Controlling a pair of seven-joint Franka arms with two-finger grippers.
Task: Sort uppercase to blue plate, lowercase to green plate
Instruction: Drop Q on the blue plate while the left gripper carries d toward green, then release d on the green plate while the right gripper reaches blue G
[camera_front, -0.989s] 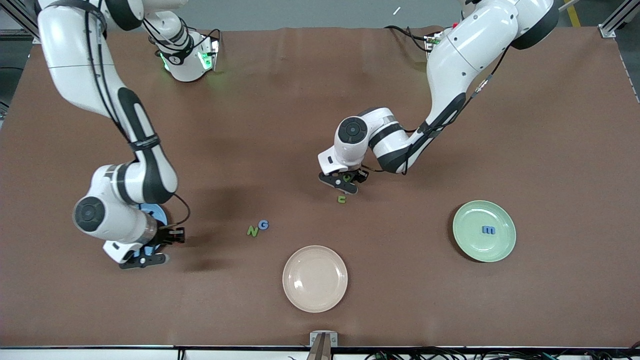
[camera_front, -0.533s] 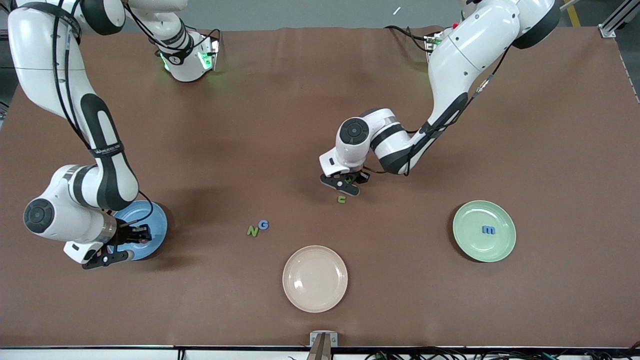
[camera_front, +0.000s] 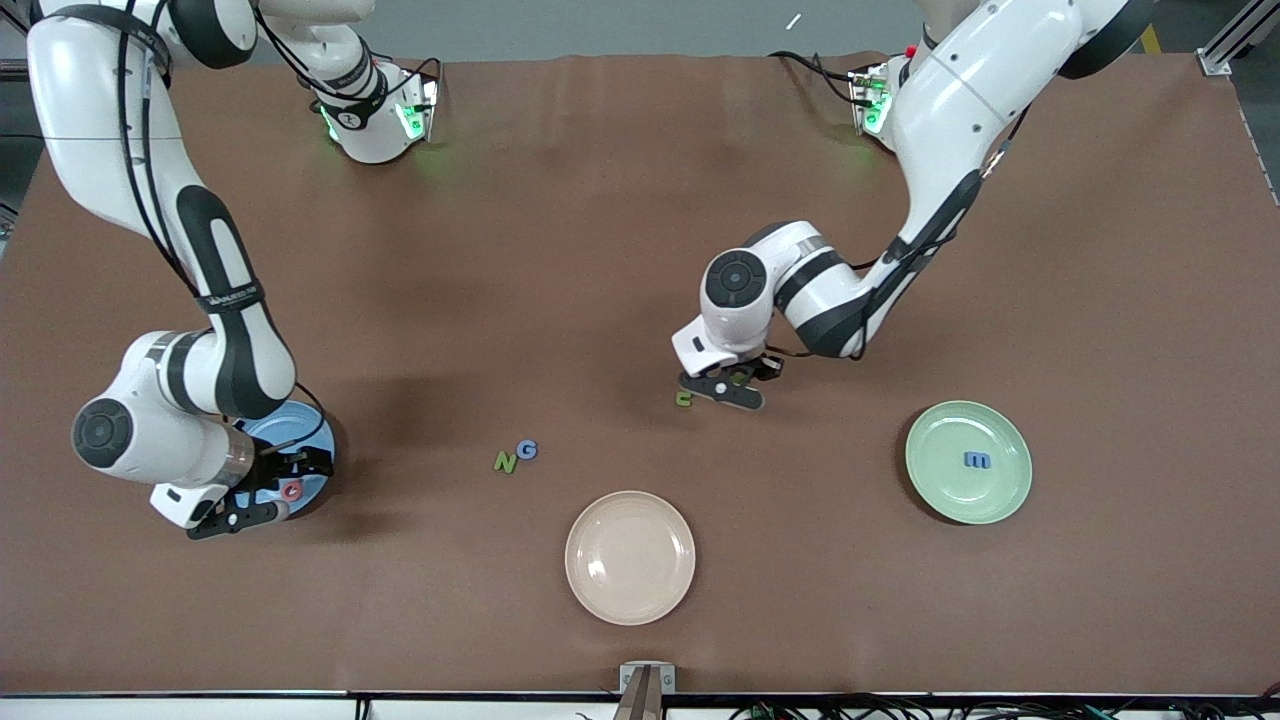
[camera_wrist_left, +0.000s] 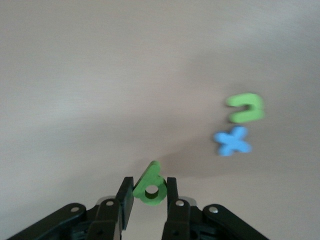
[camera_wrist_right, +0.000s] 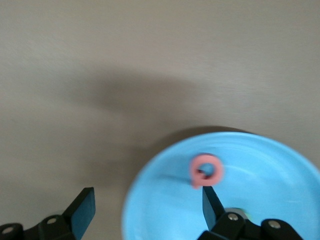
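Open brown table (camera_front: 560, 250) stretches along the robot-side edge and through the middle. Along the camera-side edge, the beige plate (camera_front: 630, 557) sits at centre, green plate (camera_front: 968, 462) toward the left arm's end, blue plate (camera_front: 300, 440) under the right arm. Letters N (camera_front: 505, 462) and G (camera_front: 528, 449) lie between.

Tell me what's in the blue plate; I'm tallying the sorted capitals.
A red letter lies in the blue plate, under the open right gripper. The arm covers most of the plate from the front, so other letters there cannot be ruled out.
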